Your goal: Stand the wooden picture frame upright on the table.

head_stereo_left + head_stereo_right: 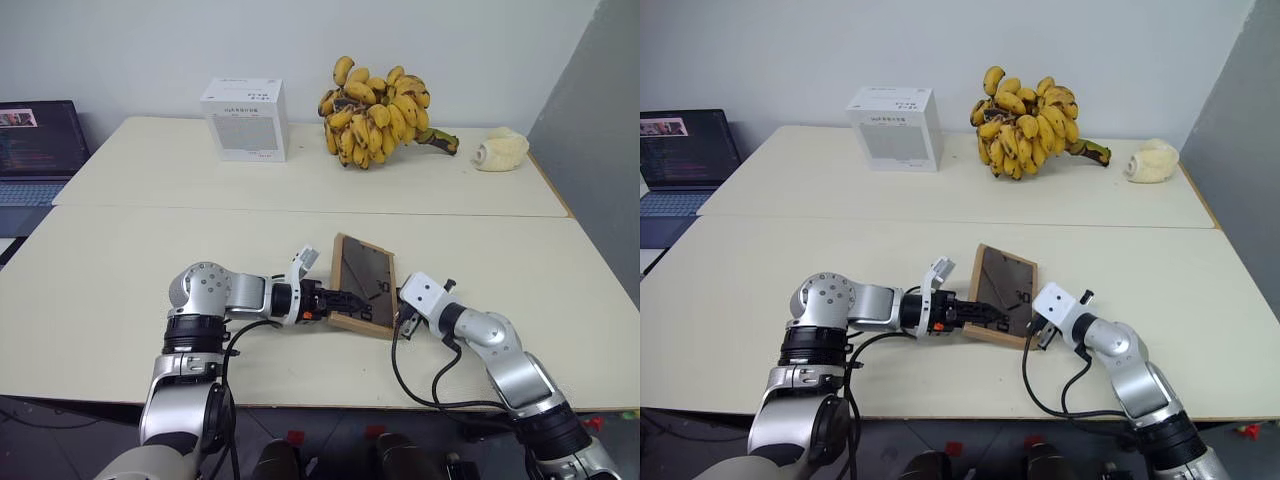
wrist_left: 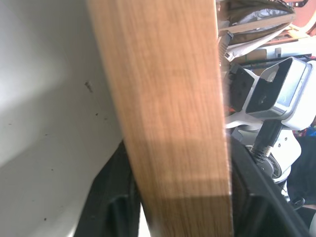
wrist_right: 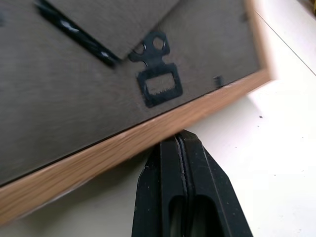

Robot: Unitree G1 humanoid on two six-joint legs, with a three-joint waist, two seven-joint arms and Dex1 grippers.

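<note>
Head views: the picture frame (image 1: 364, 284) lies tilted, grey back up, near the front of the table (image 1: 120, 270), between the left gripper (image 1: 345, 300) and the right gripper (image 1: 403, 318). Left wrist view: black fingers (image 2: 111, 197) clamp the frame's wooden edge. Right wrist view: fingers (image 3: 170, 187) pressed together, tips touching the frame's wooden edge.

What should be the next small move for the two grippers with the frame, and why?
Probably the left gripper should tip the wooden picture frame further upright. Its fingers straddle the frame's left edge, the frame leans back-side up on the table, and the shut right gripper props its wooden edge from below.
</note>
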